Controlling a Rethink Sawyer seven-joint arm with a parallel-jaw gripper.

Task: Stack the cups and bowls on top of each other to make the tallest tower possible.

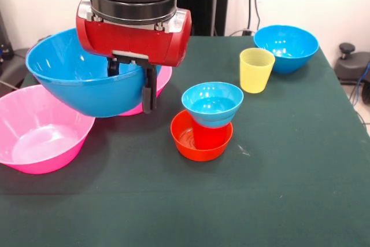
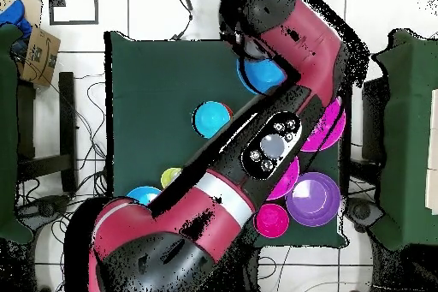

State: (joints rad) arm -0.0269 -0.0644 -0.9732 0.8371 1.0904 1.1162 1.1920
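Where the arm comes down at the upper left of the front view, the hand is seen clamped on the rim of a large blue bowl, one dark finger lying outside the wall and the other inside. The large blue bowl is held tilted above the green desk, its lower edge overlapping a large pink bowl at the left. A second pink bowl is partly visible behind the held one.

At the middle of the desk the partial tower is found: a small light-blue bowl sits on a red cup, which stands inside a small orange-red bowl. The held bowl is apart from this stack, to its left in the front view. A yellow cup stands upright to the right of and beyond the stack, just beside another blue bowl at the far right corner.

In the overhead view the arm covers much of the desk. The light-blue bowl is seen from above, the held blue bowl near the arm's end, and a purple bowl beside a small pink-red bowl at the right edge.
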